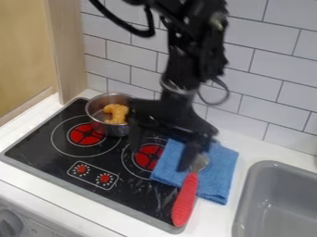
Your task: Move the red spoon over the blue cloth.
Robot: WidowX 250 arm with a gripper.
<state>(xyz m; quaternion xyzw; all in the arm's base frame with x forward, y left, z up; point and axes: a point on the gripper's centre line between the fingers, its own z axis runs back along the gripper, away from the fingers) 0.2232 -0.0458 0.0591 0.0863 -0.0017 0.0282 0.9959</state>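
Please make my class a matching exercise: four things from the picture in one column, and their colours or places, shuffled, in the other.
Things
1. pot
2. spoon handle
3. cloth
4. sink

Descriptions
A. blue, partly across the right edge of the stove
B. grey, at the lower right of the picture
C. metal, with yellow-orange food inside
D. red, pointing towards the stove's front

Right pairs: 1-C, 2-D, 3-A, 4-B

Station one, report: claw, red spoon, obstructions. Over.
Claw open. Red spoon: head over blue cloth, handle across edge of stove. Possible obstruction: claw close beside head; pot well aside, back left.
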